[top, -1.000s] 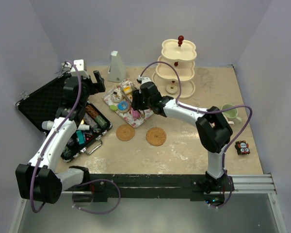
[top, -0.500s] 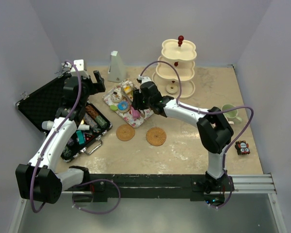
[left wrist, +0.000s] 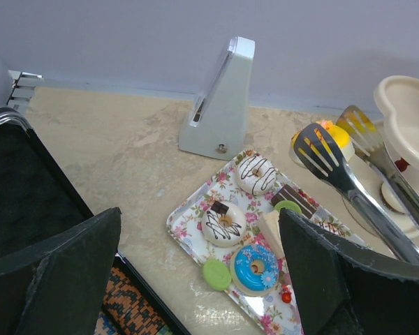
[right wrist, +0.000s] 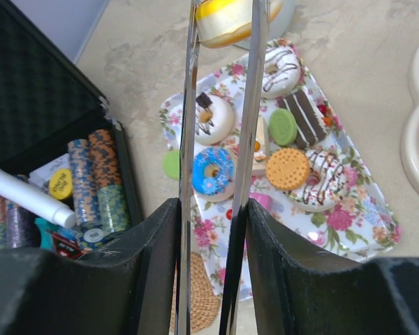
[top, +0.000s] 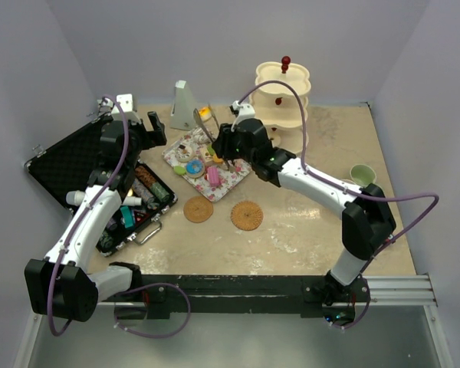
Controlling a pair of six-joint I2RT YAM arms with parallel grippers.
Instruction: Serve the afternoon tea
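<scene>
white arms (top: 82, 225), black joints (top: 61, 288), purple cables (top: 125, 146)

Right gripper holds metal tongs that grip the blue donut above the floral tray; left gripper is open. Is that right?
Not quite. The tongs grip a yellow-topped cake, not the blue donut, which lies on the floral tray; the right wrist view shows it. The rest holds.

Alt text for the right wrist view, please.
The right gripper clamps metal tongs whose tips pinch a yellow-and-white toy cake near a floral tray of donuts and biscuits. An open black case with stacked chips lies to the left.
</scene>
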